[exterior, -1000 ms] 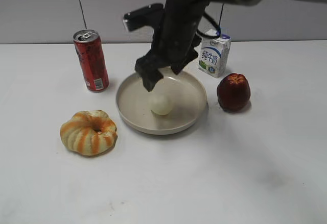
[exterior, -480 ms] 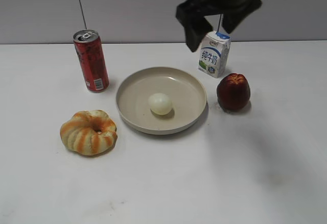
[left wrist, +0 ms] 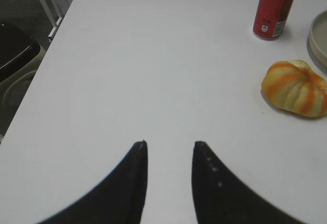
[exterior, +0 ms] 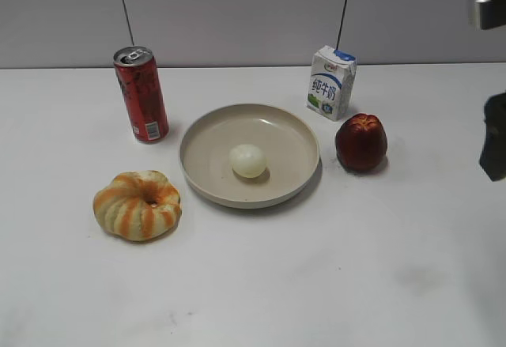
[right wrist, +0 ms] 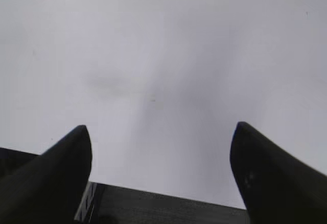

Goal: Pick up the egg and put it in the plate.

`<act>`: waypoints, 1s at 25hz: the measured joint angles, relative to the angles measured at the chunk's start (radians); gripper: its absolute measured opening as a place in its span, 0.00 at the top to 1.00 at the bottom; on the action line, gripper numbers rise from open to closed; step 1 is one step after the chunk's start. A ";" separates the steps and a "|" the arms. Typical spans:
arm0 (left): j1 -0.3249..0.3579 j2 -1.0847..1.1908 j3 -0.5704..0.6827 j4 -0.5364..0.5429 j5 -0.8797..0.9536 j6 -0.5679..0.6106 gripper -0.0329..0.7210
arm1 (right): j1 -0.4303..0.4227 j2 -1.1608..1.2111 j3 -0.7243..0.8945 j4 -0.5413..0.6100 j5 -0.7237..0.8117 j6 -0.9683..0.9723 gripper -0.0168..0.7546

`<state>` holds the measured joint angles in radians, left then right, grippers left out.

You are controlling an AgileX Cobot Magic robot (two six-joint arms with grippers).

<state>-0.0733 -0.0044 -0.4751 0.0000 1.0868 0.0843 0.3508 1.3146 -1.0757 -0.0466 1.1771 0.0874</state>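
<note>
The pale egg point(exterior: 248, 160) lies in the middle of the beige plate point(exterior: 205, 137) at the table's centre. My right gripper point(right wrist: 161, 132) is open wide and empty, over bare white table near an edge; in the exterior view only a dark part of the right arm point(exterior: 494, 145) shows at the far right edge. My left gripper point(left wrist: 170, 143) is open and empty, high over the bare left part of the table, far from the plate, whose rim point(left wrist: 318, 40) just shows at that view's right edge.
A red can point(exterior: 141, 94) stands left of the plate, a striped ring-shaped bread point(exterior: 137, 205) front left, a milk carton point(exterior: 331, 82) behind right, a dark red fruit point(exterior: 361, 142) right. The left wrist view shows the can point(left wrist: 275, 7), bread point(left wrist: 295, 88) and the table's left edge.
The right arm has lifted away from the plate and swung right, out to the frame edge. The egg stays in the plate, unmoved.
</note>
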 joint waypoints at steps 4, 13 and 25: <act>0.000 0.000 0.000 0.000 0.000 0.000 0.64 | -0.001 -0.220 0.163 0.039 -0.056 -0.010 0.17; 0.000 0.000 0.000 0.000 0.000 0.000 0.64 | -0.001 -0.634 0.468 0.047 -0.060 -0.038 0.15; 0.000 0.000 0.000 0.000 0.000 0.000 0.64 | -0.001 -0.938 0.575 0.062 -0.123 -0.045 0.18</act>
<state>-0.0733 -0.0044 -0.4751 0.0000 1.0868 0.0843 0.3496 0.3762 -0.5004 0.0157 1.0543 0.0421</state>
